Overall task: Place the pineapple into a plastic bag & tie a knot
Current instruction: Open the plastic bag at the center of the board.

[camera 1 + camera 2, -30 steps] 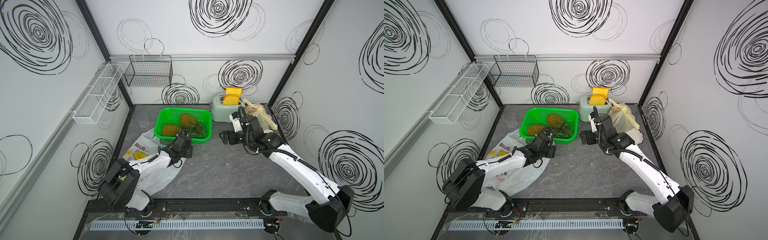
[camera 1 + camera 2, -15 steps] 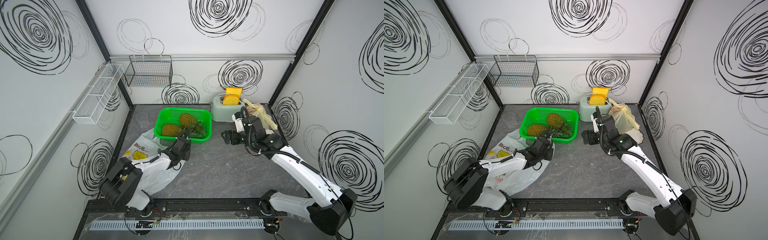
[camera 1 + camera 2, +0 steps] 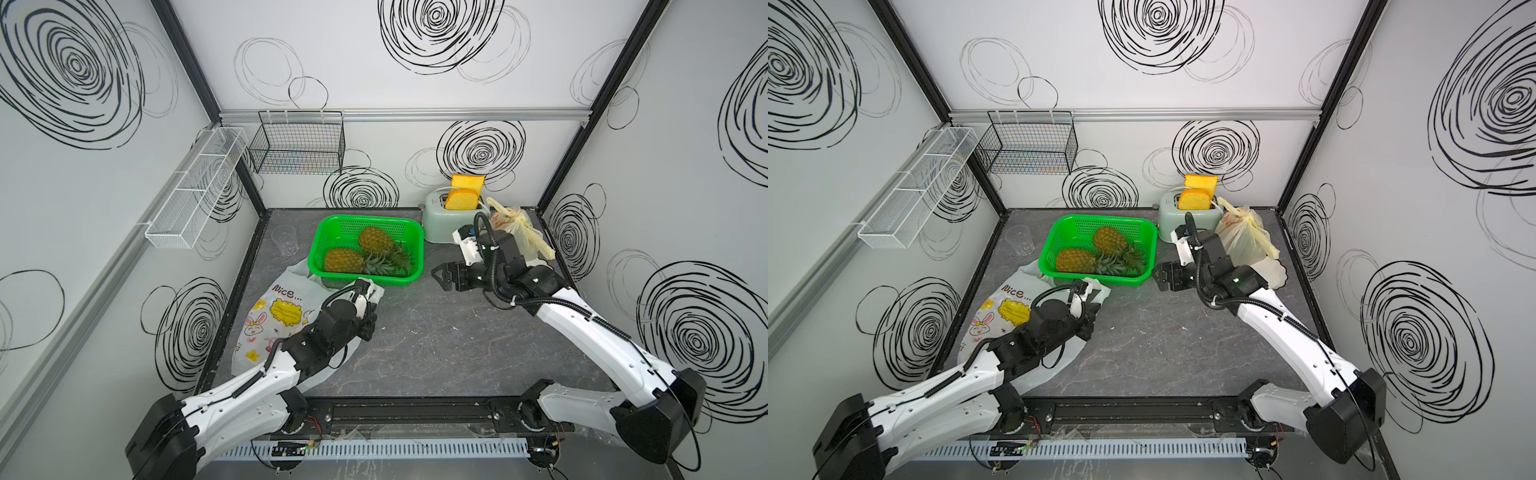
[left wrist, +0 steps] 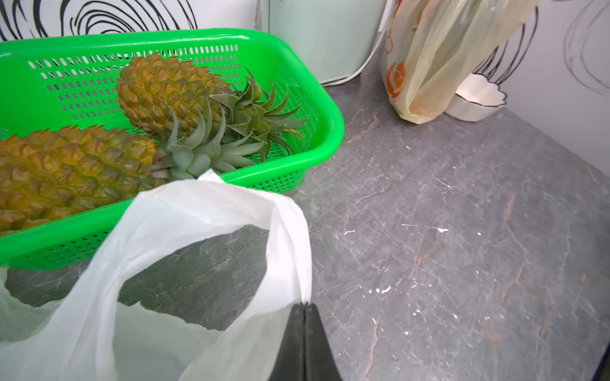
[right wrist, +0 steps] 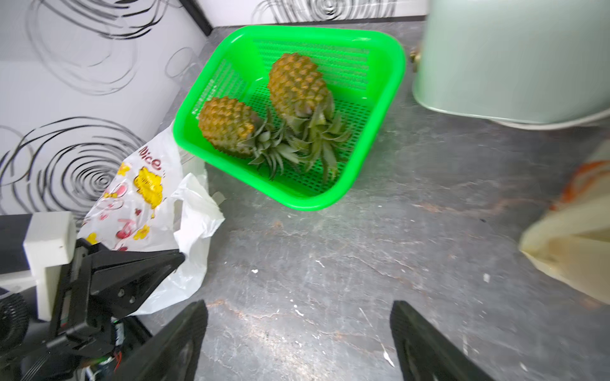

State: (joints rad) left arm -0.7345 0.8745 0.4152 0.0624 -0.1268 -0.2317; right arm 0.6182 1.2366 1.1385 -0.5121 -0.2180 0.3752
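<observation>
Two pineapples, a nearer one (image 3: 343,261) and a farther one (image 3: 376,239), lie on their sides in a green basket (image 3: 419,249), leaves pointing right. The white plastic bag (image 3: 278,316) printed "Nice..." lies flat on the table in front of the basket's left end. My left gripper (image 4: 304,305) is shut on the bag's handle loop (image 4: 287,231), just in front of the basket. Just right of the basket my right gripper (image 5: 298,305) hovers open over bare table, holding nothing.
A pale green toaster (image 3: 440,220) holding bread stands at the back, with a knotted yellowish bag (image 3: 515,228) and a white dish (image 3: 1273,274) to its right. A clear cup (image 3: 285,245) sits back left. Wire baskets (image 3: 297,149) hang on the walls.
My left gripper has closed on the bag's handle and drawn back from the basket toward the table's front. The right gripper has barely moved and stays open.
</observation>
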